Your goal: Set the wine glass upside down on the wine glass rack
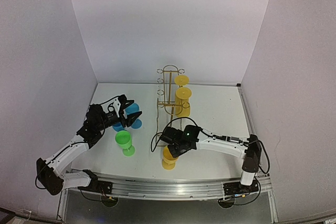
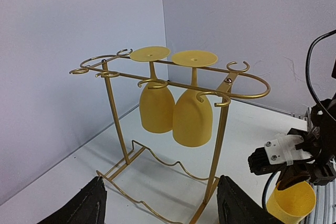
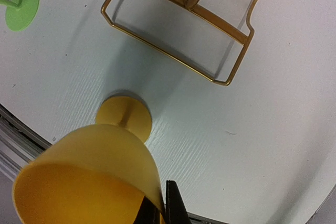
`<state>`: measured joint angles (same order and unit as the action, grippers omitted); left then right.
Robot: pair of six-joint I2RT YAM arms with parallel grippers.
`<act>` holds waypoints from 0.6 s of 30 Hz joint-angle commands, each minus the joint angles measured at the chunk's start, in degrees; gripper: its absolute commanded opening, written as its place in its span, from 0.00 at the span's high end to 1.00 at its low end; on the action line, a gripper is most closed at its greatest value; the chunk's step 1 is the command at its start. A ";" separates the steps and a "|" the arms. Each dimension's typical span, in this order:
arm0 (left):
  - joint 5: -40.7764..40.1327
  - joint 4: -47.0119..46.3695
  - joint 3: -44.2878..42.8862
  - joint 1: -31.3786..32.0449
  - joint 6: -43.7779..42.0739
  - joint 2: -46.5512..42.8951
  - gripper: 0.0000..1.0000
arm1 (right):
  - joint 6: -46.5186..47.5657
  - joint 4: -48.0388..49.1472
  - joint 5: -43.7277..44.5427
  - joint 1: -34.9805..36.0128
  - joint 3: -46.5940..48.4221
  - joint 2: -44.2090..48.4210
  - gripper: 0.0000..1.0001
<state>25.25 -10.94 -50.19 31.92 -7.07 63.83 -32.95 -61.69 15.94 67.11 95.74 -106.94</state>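
The right claw (image 3: 160, 207) is closed on the rim of the yellow wine glass (image 3: 100, 156), which stands upright beneath it with its foot on the tabletop (image 3: 273, 129). Just beyond the claw stands the wine glass rack (image 3: 210, 18), with two hanging glasses (image 2: 156, 106) upside down on it. The left claw (image 2: 163, 203) stands open, facing the rack, with a blue glass (image 1: 132, 114) beside it.

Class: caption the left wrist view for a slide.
Two yellow glasses hang inverted on the gold rack; right gripper pinches a third glass.
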 commanded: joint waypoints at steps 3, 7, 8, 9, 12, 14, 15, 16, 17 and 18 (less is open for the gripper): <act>-2.55 0.02 -2.03 0.00 0.21 -0.26 0.28 | 3.55 1.30 -4.47 -0.22 1.73 2.19 1.00; -6.07 2.37 -4.45 -0.04 2.00 -0.61 0.28 | 6.99 5.31 -6.60 -0.23 4.08 7.75 1.00; -7.06 2.69 -5.12 -0.07 2.64 -0.79 0.28 | 8.27 8.44 -7.89 -0.23 4.31 9.81 1.00; -8.15 2.91 -5.90 -0.14 3.41 -0.99 0.28 | 9.66 12.14 -9.56 -0.23 4.32 11.80 1.00; -13.26 3.22 -9.05 -0.57 5.77 -1.39 0.27 | 14.05 21.01 -14.15 -0.23 3.93 17.64 1.00; -19.89 3.00 -10.95 -0.72 6.16 -1.52 0.26 | 16.48 24.14 -14.26 -0.23 4.76 20.18 1.00; -23.49 2.76 -11.91 -0.84 6.23 -1.55 0.26 | 17.72 25.47 -14.10 -0.24 5.30 21.15 1.00; -27.28 2.35 -12.89 -1.05 6.20 -1.54 0.25 | 19.00 26.65 -13.79 -0.27 5.94 21.88 1.00; -30.45 1.91 -13.91 -1.51 6.10 -1.37 0.25 | 20.11 27.62 -13.28 -0.24 6.84 22.45 1.00; -33.21 1.34 -14.98 -2.03 5.99 -1.20 0.24 | 21.38 28.80 -12.49 -0.23 7.60 22.88 1.00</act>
<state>8.48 -7.05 -58.88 31.49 -2.58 63.75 -18.91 -42.99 4.29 66.78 99.28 -88.00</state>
